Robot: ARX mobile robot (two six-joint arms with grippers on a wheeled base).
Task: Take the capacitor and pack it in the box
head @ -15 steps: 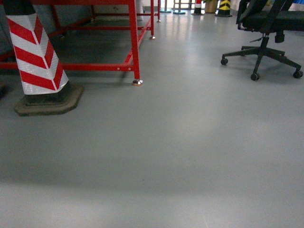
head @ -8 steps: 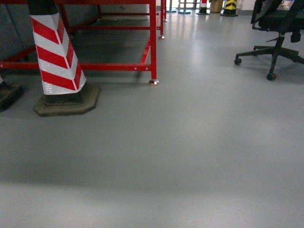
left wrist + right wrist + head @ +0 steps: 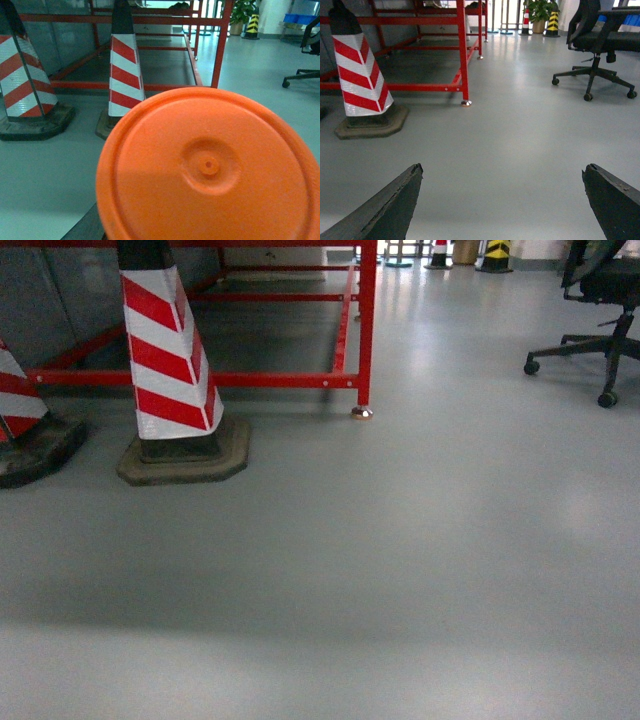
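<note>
The robot is out on the grey floor (image 3: 400, 570), nowhere near its work. I cannot see the box in any view, only the orange capacitor held in the left gripper, so I cannot tell which way the box lies from either arm, or which arm is nearer. Ahead stands a red-and-white striped cone (image 3: 168, 360) on a dark base, a second cone (image 3: 20, 405) at the left edge, and a red metal frame (image 3: 366, 330) just behind them. A black office chair (image 3: 600, 310) sits far off on the right. The right gripper (image 3: 502, 200) has its two dark fingers (image 3: 380, 210) spread wide apart with nothing between them, only floor. The left wrist view is mostly filled by the capacitor, a round orange lid-like disc (image 3: 210, 170), very close to the camera; the left gripper is partly closed on the disc. My guess is the robot must roll to the packing spot first.
</note>
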